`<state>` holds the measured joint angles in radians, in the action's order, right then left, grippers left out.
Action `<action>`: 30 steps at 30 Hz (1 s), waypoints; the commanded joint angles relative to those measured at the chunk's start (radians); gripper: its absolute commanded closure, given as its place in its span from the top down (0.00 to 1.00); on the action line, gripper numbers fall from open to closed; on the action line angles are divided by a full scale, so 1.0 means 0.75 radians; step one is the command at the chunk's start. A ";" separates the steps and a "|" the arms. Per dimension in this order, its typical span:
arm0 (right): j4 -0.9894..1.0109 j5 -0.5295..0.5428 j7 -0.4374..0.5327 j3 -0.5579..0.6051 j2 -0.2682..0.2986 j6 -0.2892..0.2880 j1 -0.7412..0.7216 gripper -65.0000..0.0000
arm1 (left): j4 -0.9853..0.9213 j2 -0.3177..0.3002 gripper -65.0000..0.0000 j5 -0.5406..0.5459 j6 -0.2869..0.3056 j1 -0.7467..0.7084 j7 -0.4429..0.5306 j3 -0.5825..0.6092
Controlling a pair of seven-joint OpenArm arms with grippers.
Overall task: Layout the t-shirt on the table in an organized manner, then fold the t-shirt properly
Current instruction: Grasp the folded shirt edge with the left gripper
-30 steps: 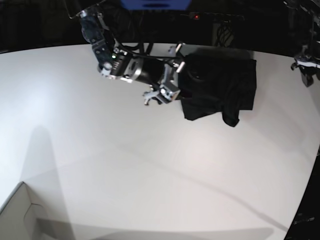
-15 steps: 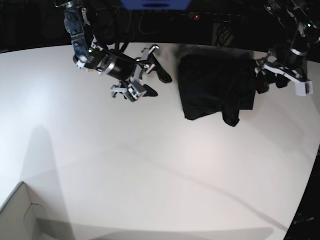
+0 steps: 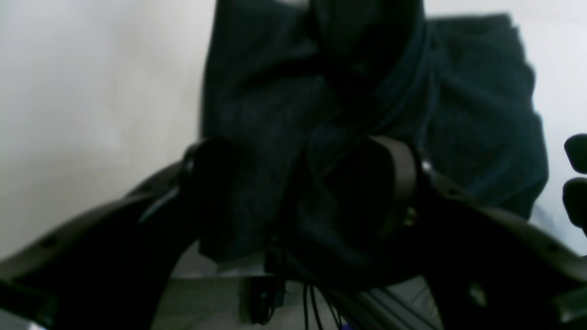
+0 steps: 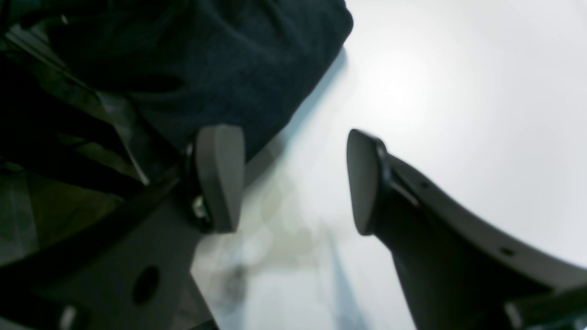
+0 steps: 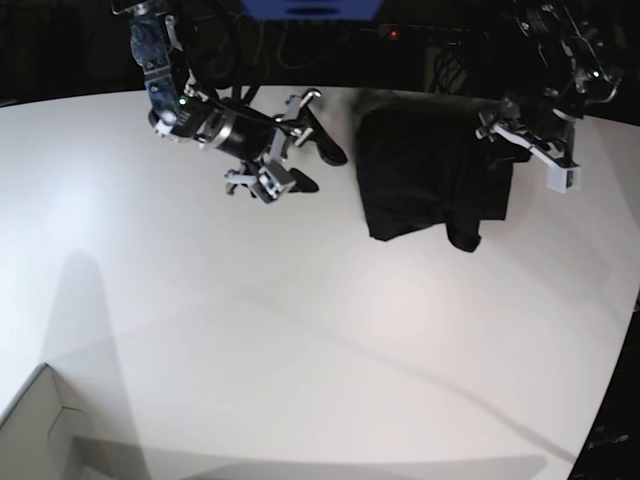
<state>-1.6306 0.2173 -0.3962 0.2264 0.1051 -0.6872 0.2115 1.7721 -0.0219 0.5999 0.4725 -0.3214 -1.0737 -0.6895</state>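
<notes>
A: White, smooth, curved-edge tabletop (image 5: 300, 350) fills nearly the whole base view, and the plain black, thin, wrinkly t-shirt (image 5: 430, 180) sits bunched in a rough block at upper right, near the far edge!

B: Not laid out at all. Look at the left gripper (image 5: 505, 145) at the shirt's right edge: in its wrist view the fingers (image 3: 394, 183) stand apart with dark cloth bulging between them. I can't tell whether they pinch it.

A: And the right gripper (image 5: 300, 150), upper left of centre, hangs beside the shirt, fingers (image 4: 218, 176) spread wide over bare table, holding nothing.

B: Here's the danger, I'd say: close on that thick bundle and several layers lift together, so the shirt drags as a lump instead of opening, maybe off the far edge.
</notes>
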 commanded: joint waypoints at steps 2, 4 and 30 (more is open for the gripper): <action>-0.026 0.024 0.034 0.000 0.002 -0.015 -0.011 0.55 | 0.022 -0.013 0.49 0.030 0.009 0.006 0.021 0.002; -0.026 0.024 0.034 0.000 0.002 -0.015 -0.011 0.55 | 0.022 -0.011 0.29 0.030 0.011 0.012 0.021 0.002; -0.024 0.024 0.034 0.008 0.000 -0.015 -0.023 0.55 | 0.005 0.040 0.00 0.044 0.016 -0.018 0.023 -0.287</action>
<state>-1.6306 0.2150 -0.3962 0.2317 0.1051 -0.6868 0.2031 1.7599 0.0189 0.6155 0.4793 -0.3389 -1.0729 -0.9016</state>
